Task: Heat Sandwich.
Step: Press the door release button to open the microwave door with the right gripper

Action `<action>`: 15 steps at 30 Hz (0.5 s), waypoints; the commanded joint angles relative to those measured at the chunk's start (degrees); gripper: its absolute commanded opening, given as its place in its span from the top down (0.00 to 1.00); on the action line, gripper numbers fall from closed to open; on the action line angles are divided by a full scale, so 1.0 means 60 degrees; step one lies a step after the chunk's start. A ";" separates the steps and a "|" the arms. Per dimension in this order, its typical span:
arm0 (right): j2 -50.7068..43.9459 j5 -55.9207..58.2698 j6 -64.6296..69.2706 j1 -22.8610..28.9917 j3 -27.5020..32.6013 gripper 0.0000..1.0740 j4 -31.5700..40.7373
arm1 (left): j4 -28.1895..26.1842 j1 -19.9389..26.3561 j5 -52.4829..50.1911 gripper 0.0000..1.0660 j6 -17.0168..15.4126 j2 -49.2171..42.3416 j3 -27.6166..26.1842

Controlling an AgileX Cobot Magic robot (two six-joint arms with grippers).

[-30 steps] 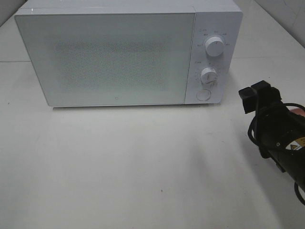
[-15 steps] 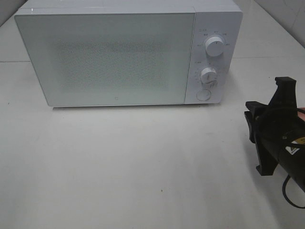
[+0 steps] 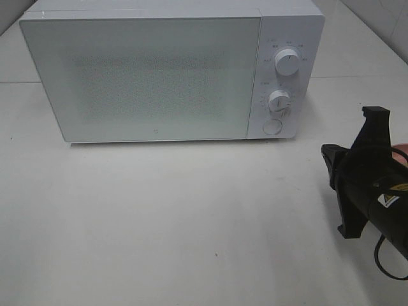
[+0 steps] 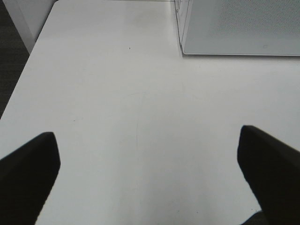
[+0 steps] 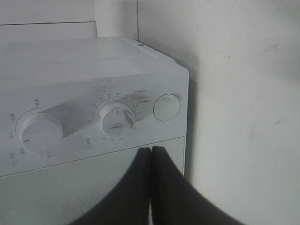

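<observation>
The white microwave (image 3: 153, 76) stands at the back of the table with its door closed. The sandwich is out of view. In the exterior view my right gripper (image 3: 327, 155) hangs to the right of the microwave, pointing at its control panel and apart from it. In the right wrist view the right gripper (image 5: 151, 151) is shut with nothing between its fingers, its tips below the lower knob (image 5: 118, 118) and the round button (image 5: 167, 107). My left gripper (image 4: 149, 176) is open over bare table, with the microwave's corner (image 4: 185, 44) ahead of it.
A sliver of a pink plate (image 3: 401, 152) shows behind the right arm at the exterior view's right edge. The upper knob (image 3: 288, 63), lower knob (image 3: 279, 101) and round button (image 3: 272, 127) sit on the microwave's right panel. White table (image 3: 178, 217) spreads in front.
My right gripper has gone from open to shut. Its wrist has rolled, so its body now stands nearly upright, and it has dropped slightly. The left gripper has stayed open.
</observation>
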 commanded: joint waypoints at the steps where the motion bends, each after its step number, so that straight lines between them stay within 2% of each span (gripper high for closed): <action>1: 0.0191 0.0143 -0.0143 -0.0029 -0.0229 1.00 -0.0220 | -0.0010 -0.0010 -0.0115 0.08 0.0000 -0.0220 0.0000; 15: 0.1642 0.0267 0.0439 -0.0029 -0.1222 1.00 -0.0697 | -0.0010 -0.0010 -0.0115 0.08 0.0000 -0.0220 0.0000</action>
